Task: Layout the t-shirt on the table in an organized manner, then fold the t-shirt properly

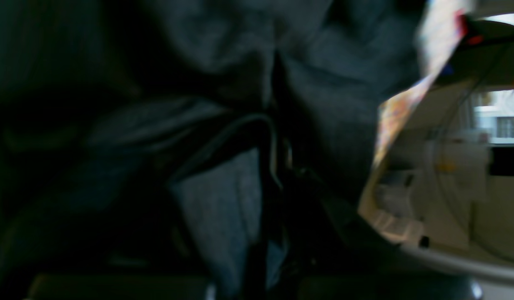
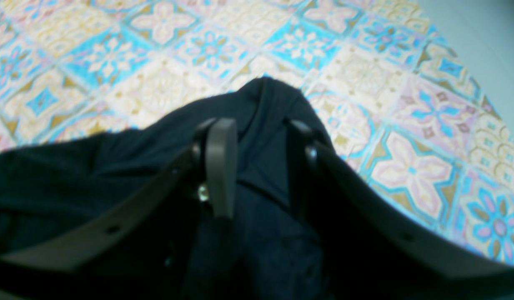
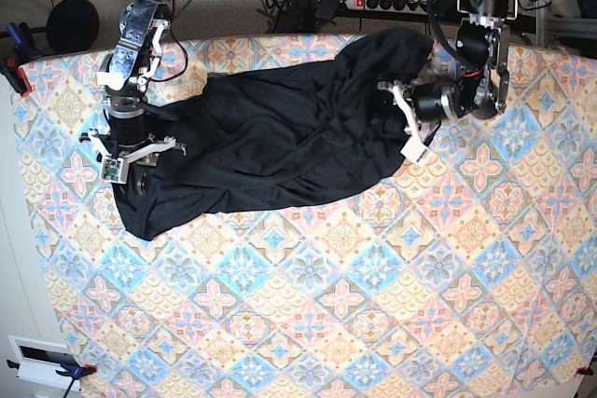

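Lying crumpled across the far part of the table (image 3: pixel 308 323), the black t-shirt (image 3: pixel 280 142) shows many folds. The left gripper (image 3: pixel 396 114) pinches its edge; the right gripper (image 2: pixel 257 166) straddles cloth, fingers apart.

Parted fingers (image 2: pixel 221 166) seemingly straddle the t-shirt (image 2: pixel 261 108).

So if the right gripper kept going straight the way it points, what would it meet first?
The right gripper already straddles a raised fold of the black t-shirt. Past that bunch comes the patterned table; depth is unclear.
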### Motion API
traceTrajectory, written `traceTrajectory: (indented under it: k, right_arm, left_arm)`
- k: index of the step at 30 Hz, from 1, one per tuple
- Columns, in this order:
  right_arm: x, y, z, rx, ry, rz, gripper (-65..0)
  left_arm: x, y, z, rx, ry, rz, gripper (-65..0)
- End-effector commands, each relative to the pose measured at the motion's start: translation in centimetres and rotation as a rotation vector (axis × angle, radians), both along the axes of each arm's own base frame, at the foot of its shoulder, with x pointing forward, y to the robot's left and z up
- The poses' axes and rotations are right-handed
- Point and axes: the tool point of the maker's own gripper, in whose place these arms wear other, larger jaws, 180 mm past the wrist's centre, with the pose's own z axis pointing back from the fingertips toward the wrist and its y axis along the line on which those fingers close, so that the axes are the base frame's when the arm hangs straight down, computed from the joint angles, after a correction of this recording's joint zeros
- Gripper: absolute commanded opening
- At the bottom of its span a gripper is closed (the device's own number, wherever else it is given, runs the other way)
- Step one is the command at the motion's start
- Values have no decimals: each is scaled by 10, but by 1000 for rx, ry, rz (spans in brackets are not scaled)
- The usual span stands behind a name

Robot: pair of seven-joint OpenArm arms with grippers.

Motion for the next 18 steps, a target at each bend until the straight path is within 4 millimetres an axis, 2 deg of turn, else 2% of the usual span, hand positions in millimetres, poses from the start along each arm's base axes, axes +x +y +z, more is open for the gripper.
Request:
traceTrajectory:
  k: [1, 8, 11, 16, 18]
  right_arm:
    - [4, -7, 22, -23, -73, -10, -457]
    - [-5, -16, 20, -57, -55, -8, -457]
    - [-5, -19, 22, -70, -55, -5, -457]
    - [-5, -19, 22, -72, -55, -4, -457]
    - [-5, -19, 21, -71, -54, -5, -457]
  left_arm:
    - [19, -8, 22, -52, -69, -5, -650]
    - [47, -56, 59, -98, -176, -169, -650]
    - [55, -87, 76, -119, -224, -249, -650]
    - [59, -132, 97, -148, -274, -364, -650]
    - [60, -141, 96, -153, -254, -370, -650]
